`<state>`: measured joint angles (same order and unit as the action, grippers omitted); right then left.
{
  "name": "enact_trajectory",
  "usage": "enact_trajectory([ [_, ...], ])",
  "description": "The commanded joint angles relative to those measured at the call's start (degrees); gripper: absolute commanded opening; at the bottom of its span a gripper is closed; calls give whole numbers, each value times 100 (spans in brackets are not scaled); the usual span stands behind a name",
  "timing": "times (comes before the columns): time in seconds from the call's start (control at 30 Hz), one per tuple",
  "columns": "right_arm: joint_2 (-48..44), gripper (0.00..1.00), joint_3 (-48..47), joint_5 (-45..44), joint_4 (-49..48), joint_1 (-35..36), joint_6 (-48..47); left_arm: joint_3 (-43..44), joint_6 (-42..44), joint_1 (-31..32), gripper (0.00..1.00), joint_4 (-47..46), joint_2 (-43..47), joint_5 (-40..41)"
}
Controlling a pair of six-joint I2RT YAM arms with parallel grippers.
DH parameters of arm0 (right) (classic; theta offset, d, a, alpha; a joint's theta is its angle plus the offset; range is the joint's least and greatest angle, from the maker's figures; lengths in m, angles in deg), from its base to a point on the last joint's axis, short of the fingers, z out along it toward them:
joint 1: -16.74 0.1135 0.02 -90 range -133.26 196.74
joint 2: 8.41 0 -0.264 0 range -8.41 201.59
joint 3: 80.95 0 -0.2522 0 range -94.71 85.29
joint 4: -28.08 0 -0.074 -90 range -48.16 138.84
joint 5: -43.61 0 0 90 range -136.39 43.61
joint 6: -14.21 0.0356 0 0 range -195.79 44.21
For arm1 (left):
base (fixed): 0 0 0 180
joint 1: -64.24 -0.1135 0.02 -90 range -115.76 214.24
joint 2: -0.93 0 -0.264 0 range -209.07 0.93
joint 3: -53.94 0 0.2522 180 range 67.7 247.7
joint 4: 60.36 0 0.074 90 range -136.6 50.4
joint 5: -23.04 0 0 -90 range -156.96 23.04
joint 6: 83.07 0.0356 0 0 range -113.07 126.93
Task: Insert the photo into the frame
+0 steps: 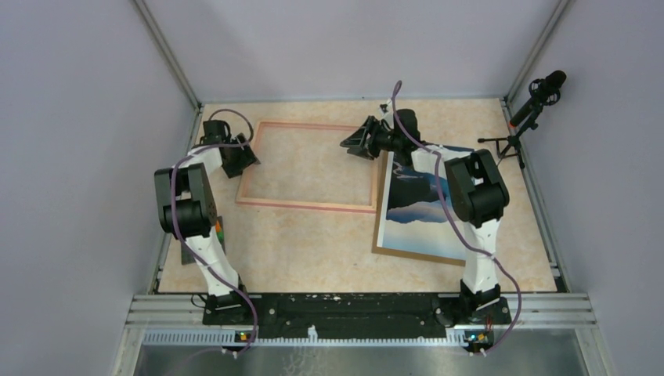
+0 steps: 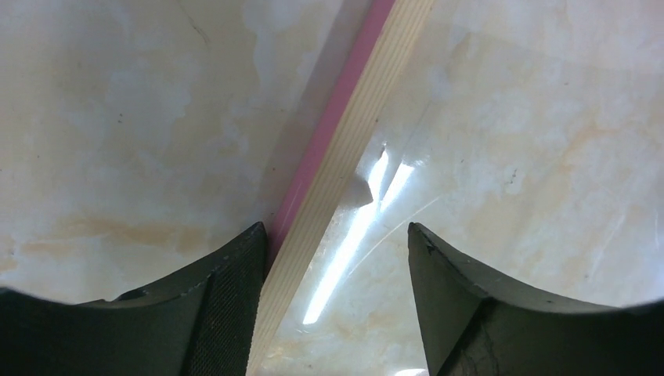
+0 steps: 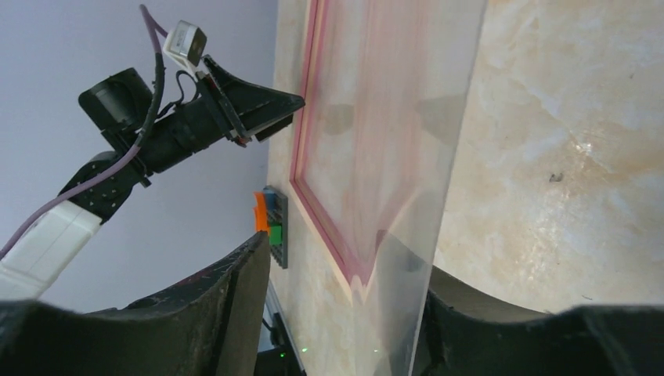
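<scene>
The pinkish-tan frame [image 1: 305,205] lies flat at the table's middle back. The photo [image 1: 419,207], blue sky, dark mountain and white clouds, lies face up to its right on a brown backing board [image 1: 415,254]. My left gripper [image 1: 249,157] is open astride the frame's left rail [image 2: 352,133], its left finger against the pink outer edge. My right gripper [image 1: 348,145] is open at the frame's far right corner. In the right wrist view a clear sheet [image 3: 407,157] stands on edge between the jaws, against the right finger [image 3: 470,313]. The frame [image 3: 313,204] shows through it.
A microphone on a small tripod [image 1: 532,110] stands at the back right. A small dark block with orange and green parts [image 1: 219,231] sits by the left edge. Grey walls close in three sides. My left arm [image 3: 196,117] shows in the right wrist view.
</scene>
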<state>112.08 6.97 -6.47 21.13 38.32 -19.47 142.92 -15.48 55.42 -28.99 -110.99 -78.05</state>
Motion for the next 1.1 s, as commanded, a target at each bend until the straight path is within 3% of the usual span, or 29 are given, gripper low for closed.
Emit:
enact_trajectory([
  [0.0,103,50,56,336,-960,4,371,-367,-145,-167,73,-93,291,-829],
  [0.23,312,43,174,481,-1564,-61,809,-573,-469,-396,78,-501,127,-1931],
  [0.4,519,22,296,716,-2525,-143,1625,-685,-574,-520,82,-628,169,-2057],
  [0.63,813,3,169,899,-3768,-181,2791,-754,-562,-601,88,-665,269,-2137],
  [0.93,823,0,146,861,-4185,-176,3221,-795,-659,-698,93,-787,279,-2431],
  [1.07,873,0,107,821,-3840,-164,2948,-813,-725,-723,93,-842,249,-2538],
])
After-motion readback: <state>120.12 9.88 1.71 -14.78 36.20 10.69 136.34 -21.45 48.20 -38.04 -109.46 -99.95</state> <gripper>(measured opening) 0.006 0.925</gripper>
